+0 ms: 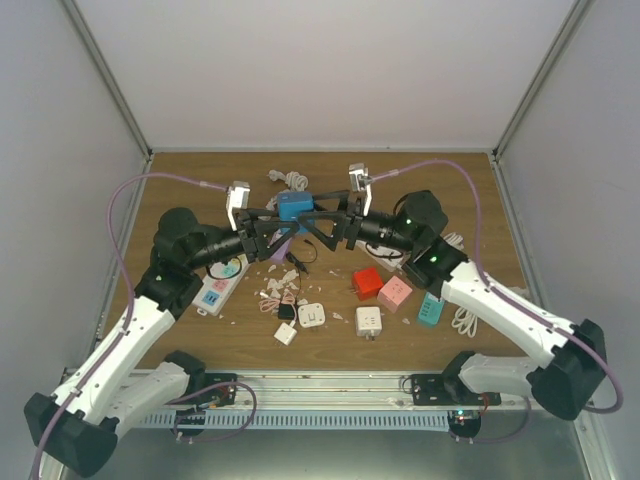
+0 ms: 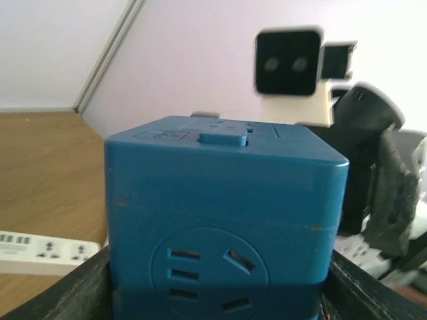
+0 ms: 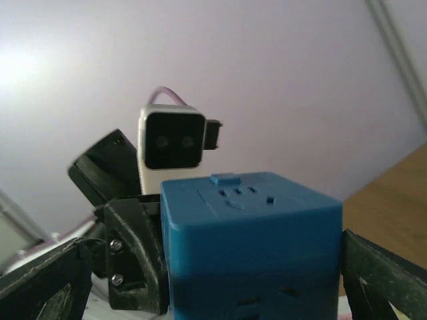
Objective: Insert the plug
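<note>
Over the table (image 1: 420,350), at twelve o'clock of the loose adapters (image 1: 369,320) in the top view, the blue socket cube (image 1: 295,206) hangs aloft; the left wrist view shows the left claw (image 2: 217,297) clamped on it, the right wrist view shows the right claw (image 3: 213,283) apart around it, so it is probably best held level and steady.

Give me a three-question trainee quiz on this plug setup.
1. True or false: the left gripper has the blue socket cube between its jaws.
2. Which lies on the table: A) white power strip, B) kettle, C) screwdriver?
3. Fill in: beside the pink cube sits a ___.
Key: 1 true; 2 A; 3 red cube.
</note>
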You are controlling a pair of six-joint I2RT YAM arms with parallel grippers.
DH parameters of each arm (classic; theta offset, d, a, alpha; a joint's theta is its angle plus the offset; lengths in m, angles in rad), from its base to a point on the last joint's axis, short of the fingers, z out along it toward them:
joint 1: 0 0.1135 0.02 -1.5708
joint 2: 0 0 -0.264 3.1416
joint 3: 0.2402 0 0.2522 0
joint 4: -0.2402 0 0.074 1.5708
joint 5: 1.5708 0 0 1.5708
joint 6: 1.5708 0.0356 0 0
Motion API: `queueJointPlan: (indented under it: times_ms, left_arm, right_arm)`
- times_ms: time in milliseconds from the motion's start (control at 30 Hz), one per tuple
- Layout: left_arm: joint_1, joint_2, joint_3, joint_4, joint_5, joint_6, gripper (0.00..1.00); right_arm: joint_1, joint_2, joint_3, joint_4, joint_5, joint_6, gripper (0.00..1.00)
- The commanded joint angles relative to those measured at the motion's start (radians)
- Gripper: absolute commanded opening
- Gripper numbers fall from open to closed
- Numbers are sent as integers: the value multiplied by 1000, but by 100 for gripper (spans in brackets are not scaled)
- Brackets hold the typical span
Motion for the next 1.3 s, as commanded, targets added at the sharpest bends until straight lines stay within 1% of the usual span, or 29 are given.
queueJointPlan:
  times_ms: [0,67,133,200,233,300,400,500,567,667,833,933,1067,1100,1133,1200,1267]
  left_arm:
    - [4,33,83,-243,23,381,50]
    - [4,45,92,-308,46,484,49]
    - [4,46,88,-346,71,585,49]
    - [4,33,65,-345,110,673,49]
    - [3,24,50,-339,143,745,49]
    - [2,-7,23,-330,180,850,48]
    - [2,-46,-9,-344,190,977,48]
    - [0,-72,-29,-384,187,1083,48]
    - [1,-82,-33,-404,184,1124,48]
    - [1,-94,-38,-414,190,1146,48]
    - [0,-98,-37,-435,189,1153,47]
    - [1,-96,-45,-427,222,1121,46]
    - [1,-98,-56,-416,254,1087,45]
    - [0,-98,-57,-415,252,1082,45]
    - [0,-98,-59,-414,252,1077,45]
    - [1,-99,-59,-410,249,1067,46]
    - [0,-104,-58,-389,230,1041,49]
  right_arm:
    - [-10,-57,128,-445,64,-405,100]
    - [-10,-61,161,-596,48,-546,100]
    - [-10,-74,167,-678,43,-648,100]
    - [-10,-92,166,-719,29,-723,100]
    - [-10,-94,170,-736,11,-753,100]
    - [-9,-85,199,-785,-52,-820,99]
    - [-7,-60,227,-842,-148,-902,100]
    - [6,-20,264,-918,-200,-984,100]
    - [21,7,292,-957,-193,-1018,100]
    - [49,45,323,-1003,-167,-1067,100]
    - [87,88,347,-1053,-161,-1132,99]
    - [95,92,356,-1058,-166,-1153,90]
    - [98,78,360,-1033,-212,-1144,77]
    - [99,74,359,-1027,-217,-1143,72]
    - [100,75,356,-1025,-215,-1143,65]
    - [102,75,355,-1026,-205,-1142,54]
    - [102,78,352,-1025,-192,-1141,47]
